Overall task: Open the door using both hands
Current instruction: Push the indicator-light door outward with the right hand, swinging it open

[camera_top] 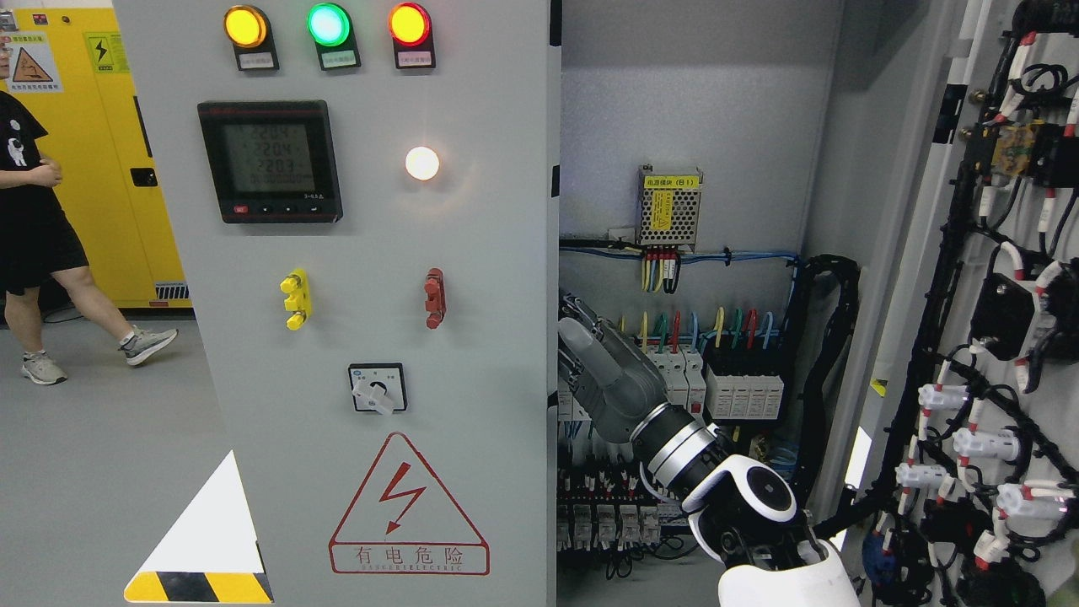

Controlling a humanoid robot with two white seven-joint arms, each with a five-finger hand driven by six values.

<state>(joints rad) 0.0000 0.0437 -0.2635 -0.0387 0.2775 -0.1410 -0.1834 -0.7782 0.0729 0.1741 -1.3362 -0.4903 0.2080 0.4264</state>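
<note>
Left door (337, 337) closed, filling the left half; right door (995, 295) swung wide at 3 o'clock, wiring exposed. Right hand (603, 371) reaches from 5 o'clock to the left door's inner edge; fingers hidden behind it, grip cannot be told. Person (34, 211) at 9 o'clock.

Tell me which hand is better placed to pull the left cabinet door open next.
The right hand, probably. Its arm comes in from the lower right, and the hand sits at the free edge of the closed left door, in front of the open compartment. The left arm is out of view.
</note>
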